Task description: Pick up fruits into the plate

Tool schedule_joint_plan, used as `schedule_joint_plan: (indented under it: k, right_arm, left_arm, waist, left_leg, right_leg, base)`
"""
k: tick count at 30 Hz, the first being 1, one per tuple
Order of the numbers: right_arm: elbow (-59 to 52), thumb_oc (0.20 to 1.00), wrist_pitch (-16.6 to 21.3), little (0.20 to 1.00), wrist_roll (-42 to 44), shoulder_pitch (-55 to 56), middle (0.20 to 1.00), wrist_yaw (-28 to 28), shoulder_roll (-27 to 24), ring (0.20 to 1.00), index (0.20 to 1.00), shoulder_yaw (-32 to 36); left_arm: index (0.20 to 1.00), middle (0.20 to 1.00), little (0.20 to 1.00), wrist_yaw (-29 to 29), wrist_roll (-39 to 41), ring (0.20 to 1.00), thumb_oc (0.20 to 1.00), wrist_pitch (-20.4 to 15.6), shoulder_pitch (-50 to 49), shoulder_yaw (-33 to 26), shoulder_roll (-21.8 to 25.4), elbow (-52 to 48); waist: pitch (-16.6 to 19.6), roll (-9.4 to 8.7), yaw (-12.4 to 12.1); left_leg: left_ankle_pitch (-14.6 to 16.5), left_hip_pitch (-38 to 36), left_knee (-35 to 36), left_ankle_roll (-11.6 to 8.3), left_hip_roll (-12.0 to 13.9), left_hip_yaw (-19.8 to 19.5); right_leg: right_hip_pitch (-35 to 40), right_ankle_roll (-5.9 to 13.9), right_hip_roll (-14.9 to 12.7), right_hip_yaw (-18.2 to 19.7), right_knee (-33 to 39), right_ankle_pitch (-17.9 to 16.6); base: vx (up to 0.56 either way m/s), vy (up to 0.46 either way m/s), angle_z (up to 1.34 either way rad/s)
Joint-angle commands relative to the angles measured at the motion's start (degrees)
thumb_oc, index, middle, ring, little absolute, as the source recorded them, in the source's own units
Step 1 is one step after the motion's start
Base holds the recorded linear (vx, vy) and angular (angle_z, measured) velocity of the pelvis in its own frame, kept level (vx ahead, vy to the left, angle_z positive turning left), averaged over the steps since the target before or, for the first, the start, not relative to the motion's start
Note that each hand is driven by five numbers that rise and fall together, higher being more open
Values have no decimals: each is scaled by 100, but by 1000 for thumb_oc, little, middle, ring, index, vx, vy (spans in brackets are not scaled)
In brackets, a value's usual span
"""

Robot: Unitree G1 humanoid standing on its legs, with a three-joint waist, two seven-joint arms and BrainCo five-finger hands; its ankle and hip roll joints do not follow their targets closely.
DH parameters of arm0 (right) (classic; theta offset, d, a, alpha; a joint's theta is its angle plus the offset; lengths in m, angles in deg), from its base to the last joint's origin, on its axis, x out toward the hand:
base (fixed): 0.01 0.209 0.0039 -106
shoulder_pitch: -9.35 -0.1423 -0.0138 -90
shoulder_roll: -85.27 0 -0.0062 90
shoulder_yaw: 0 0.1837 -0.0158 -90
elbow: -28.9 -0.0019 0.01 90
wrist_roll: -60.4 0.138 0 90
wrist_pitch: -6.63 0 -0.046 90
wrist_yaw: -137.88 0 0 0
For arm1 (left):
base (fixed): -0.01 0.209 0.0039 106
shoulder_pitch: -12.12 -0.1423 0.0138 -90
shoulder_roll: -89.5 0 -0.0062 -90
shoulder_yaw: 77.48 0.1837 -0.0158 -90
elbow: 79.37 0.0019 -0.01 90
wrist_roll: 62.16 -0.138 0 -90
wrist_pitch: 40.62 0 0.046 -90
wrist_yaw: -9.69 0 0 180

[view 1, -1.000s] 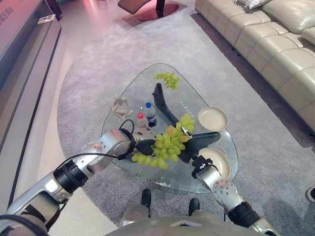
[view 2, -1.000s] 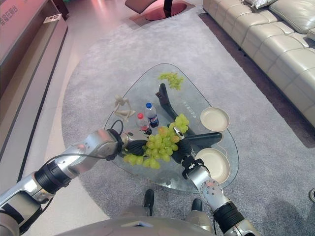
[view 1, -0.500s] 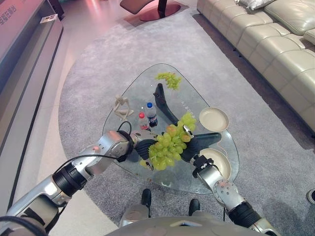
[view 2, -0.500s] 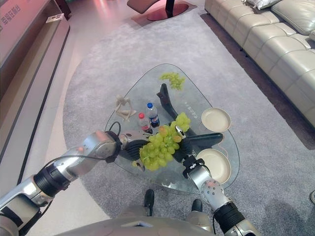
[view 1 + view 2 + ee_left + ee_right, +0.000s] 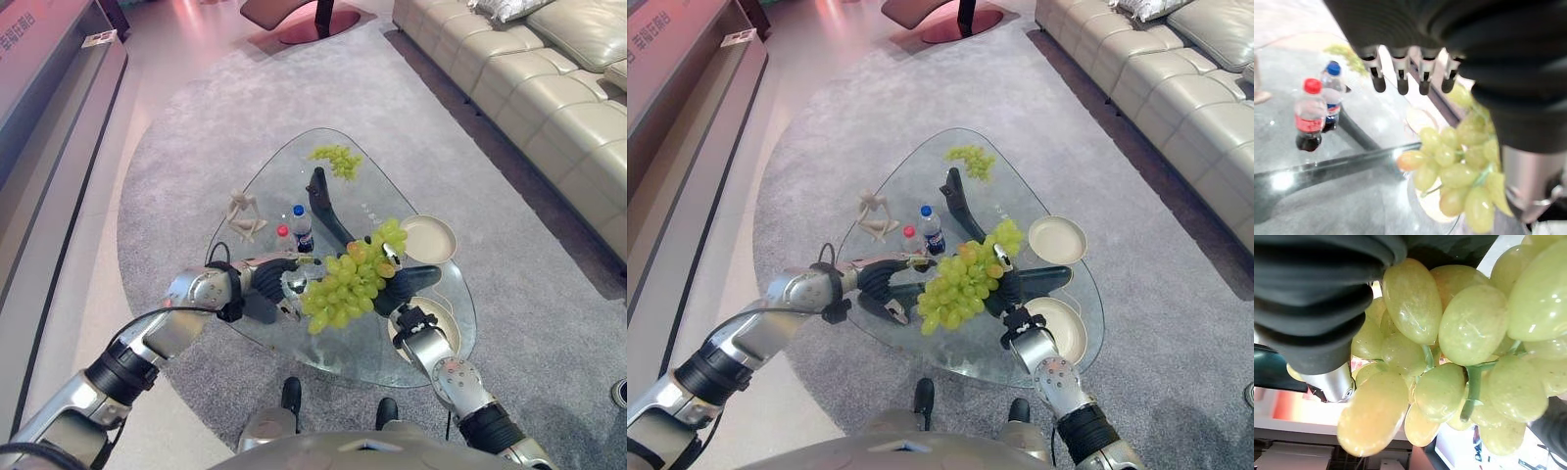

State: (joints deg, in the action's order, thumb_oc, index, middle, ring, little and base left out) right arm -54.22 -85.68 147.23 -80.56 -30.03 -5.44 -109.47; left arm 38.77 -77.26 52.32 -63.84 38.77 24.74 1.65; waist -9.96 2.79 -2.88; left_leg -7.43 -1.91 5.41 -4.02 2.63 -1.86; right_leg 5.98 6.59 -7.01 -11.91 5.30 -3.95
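A big bunch of green grapes [image 5: 351, 281] hangs above the glass table [image 5: 284, 166], with my right hand [image 5: 397, 299] shut on it from the right; up close the grapes [image 5: 1449, 357] crowd against that hand. My left hand [image 5: 265, 281] hovers just left of the bunch, apart from it, and its fingers [image 5: 1400, 73] are straight and open. Two cream plates lie on the table's right side, the far plate [image 5: 428, 238] and the near plate [image 5: 446, 333] beside my right wrist. A smaller bunch of grapes [image 5: 335, 159] lies at the table's far end.
Two small bottles, red-capped [image 5: 283, 238] and blue-capped [image 5: 301, 226], stand left of the held bunch, with a pale figurine [image 5: 245, 213] further left. The table's dark base [image 5: 323, 201] shows through the glass. A beige sofa [image 5: 549, 108] runs along the right, on grey carpet.
My left hand has let go of the bunch, with its fingers straightened. My right hand has carried the grapes up and rightward, closer to the plates.
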Motion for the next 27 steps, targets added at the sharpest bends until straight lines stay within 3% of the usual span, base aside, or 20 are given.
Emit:
schedule_joint_plan:
  k: [1, 7, 14, 16, 19, 24, 27]
  right_arm:
    - [-385, 200, 114, 200, 28, -188, 200, 387, 320, 200, 200, 289]
    - [-308, 200, 176, 200, -265, -64, 200, 417, 409, 200, 200, 526]
    - [-25, 200, 427, 200, -1681, 73, 200, 129, 288, 200, 200, 1053]
    - [-13, 200, 437, 200, -1730, 74, 200, 141, 281, 200, 200, 1067]
    - [318, 200, 517, 200, -2385, 19, 200, 58, 11, 200, 200, 1373]
    - [948, 200, 722, 200, -2733, -542, 200, -59, -527, 200, 200, 1580]
    - [1195, 200, 823, 200, -2824, -763, 200, -83, -687, 200, 200, 1598]
  left_arm:
    - [1000, 1000, 1000, -526, 803, 1000, 1000, 100, 110, -371, -48, 24]
    - [1000, 1000, 1000, -887, 1572, 1000, 1000, 179, -309, -767, -371, 395]
    - [1000, 1000, 1000, -1497, 2746, 1000, 1000, 25, -1029, -1182, -964, 1652]
    - [1000, 1000, 1000, -1505, 2752, 1000, 1000, 2, -1040, -1189, -980, 1690]
    - [1000, 1000, 1000, -1830, 3185, 1000, 1000, -97, -1270, -1320, -1226, 2501]
    - [1000, 1000, 1000, -2282, 4039, 1000, 1000, -443, -1119, -1365, -1558, 3982]
    - [1000, 1000, 1000, -2317, 4087, 1000, 1000, -535, -1028, -1389, -1658, 4380]
  waist:
    - [32, -72, -105]
    - [29, -78, -97]
    - [-71, -116, 13]
    - [-76, -117, 14]
    - [-244, -153, 76]
    - [-734, -181, 157]
    - [-904, -188, 173]
  left_leg:
    - [685, -501, -68, 152, -230, 333]
    - [697, -535, -79, 159, -222, 339]
    - [717, -548, -117, 161, -190, 430]
    - [717, -546, -118, 160, -189, 433]
    - [710, -464, -164, 163, -171, 491]
    - [724, -122, -323, 167, -150, 550]
    - [728, 6, -376, 178, -160, 539]
  right_leg:
    - [150, 57, 38, -132, -30, 128]
    - [181, 36, 38, -114, -30, 145]
    - [162, 8, 41, -6, -30, 112]
    - [160, 7, 42, -1, -30, 110]
    - [30, 6, 41, 86, -85, 67]
    - [-318, 0, 48, 256, -176, 1]
    - [-439, -20, 69, 336, -207, -10]
  base:
    - [50, 9, 1]
    - [20, 3, 0]
    - [33, -3, -1]
    - [0, 0, 0]
    - [-18, -43, -5]
    - [-134, -79, -15]
    - [-131, -79, -18]
